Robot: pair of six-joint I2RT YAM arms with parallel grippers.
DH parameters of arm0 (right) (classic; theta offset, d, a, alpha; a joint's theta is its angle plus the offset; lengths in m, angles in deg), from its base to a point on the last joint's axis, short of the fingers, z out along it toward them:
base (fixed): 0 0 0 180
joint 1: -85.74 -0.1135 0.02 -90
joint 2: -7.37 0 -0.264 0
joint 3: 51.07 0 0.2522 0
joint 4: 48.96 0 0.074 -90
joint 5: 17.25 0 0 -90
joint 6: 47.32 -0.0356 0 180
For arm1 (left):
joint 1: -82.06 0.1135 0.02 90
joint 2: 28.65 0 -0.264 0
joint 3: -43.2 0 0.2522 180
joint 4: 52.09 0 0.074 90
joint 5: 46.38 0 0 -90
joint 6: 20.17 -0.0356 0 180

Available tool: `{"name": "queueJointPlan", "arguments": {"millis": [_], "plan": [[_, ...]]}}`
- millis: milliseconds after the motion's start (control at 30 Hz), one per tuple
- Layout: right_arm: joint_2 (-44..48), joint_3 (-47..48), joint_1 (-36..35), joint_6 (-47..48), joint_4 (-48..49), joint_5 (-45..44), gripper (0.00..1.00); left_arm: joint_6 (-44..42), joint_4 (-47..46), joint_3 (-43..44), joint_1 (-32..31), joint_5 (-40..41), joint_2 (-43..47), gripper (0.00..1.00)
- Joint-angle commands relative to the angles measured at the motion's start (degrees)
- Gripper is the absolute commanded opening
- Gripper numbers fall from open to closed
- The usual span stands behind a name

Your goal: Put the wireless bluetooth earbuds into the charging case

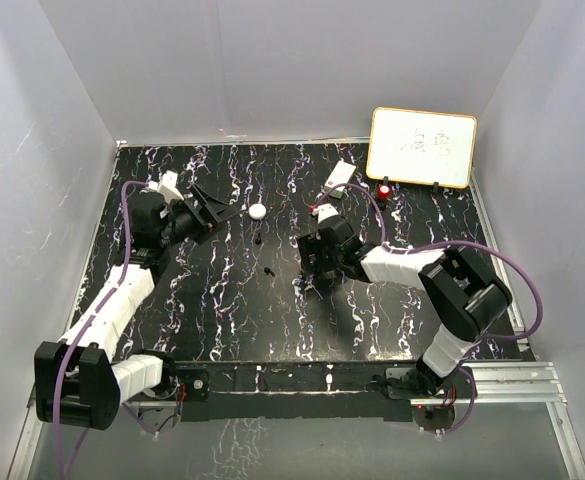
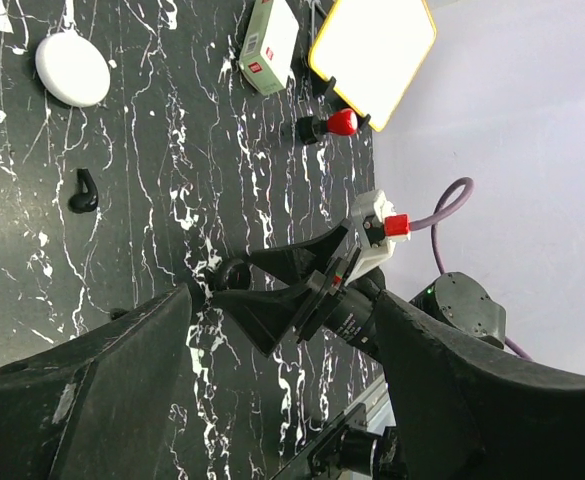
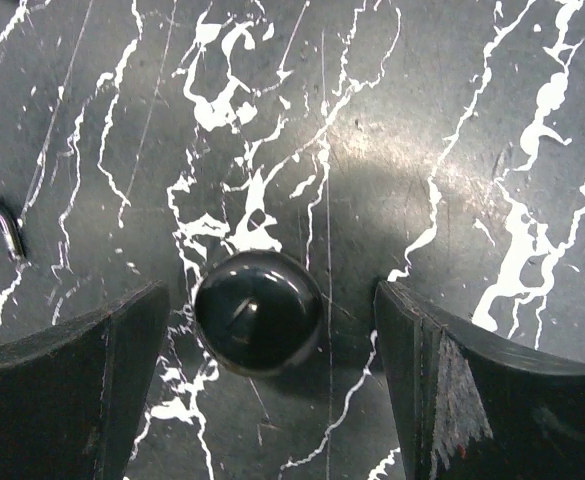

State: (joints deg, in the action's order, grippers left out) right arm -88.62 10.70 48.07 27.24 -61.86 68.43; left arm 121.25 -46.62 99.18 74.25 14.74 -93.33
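Observation:
A black round charging case [image 3: 258, 312] lies shut on the black marbled table, between my right gripper's open fingers and nearer the left finger [image 3: 82, 385]. My right gripper [image 1: 314, 268] hangs low over it, touching nothing. The case also shows in the left wrist view [image 2: 234, 272]. A white round case [image 1: 258, 211] lies further back, just right of my left gripper [image 1: 217, 207], which is open and empty. Two black earbuds [image 1: 257, 240] [image 1: 270, 271] lie between the arms. One shows in the left wrist view [image 2: 85, 190]. I cannot pick out any white earbuds.
A small white box [image 1: 340, 176], a red-topped black object [image 1: 385, 189] and a yellow-framed whiteboard [image 1: 422, 147] stand at the back right. Grey walls close in the table on three sides. A dark hooked shape [image 3: 0, 224] sits at the right wrist view's left edge.

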Motion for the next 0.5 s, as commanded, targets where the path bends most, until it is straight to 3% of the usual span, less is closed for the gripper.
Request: {"name": "queueJointPlan", "arguments": {"millis": [0,467], "plan": [[4.1,-3.3,0.3,3.5,4.5,2.1,0.82,0.1,0.9,-0.2,-1.1,-0.5,2.0,0.73],[0.3,-2.7,0.2,13.4,4.6,3.8,0.77,1.0,-0.8,-1.6,-2.6,-1.3,1.3,0.73]]}}
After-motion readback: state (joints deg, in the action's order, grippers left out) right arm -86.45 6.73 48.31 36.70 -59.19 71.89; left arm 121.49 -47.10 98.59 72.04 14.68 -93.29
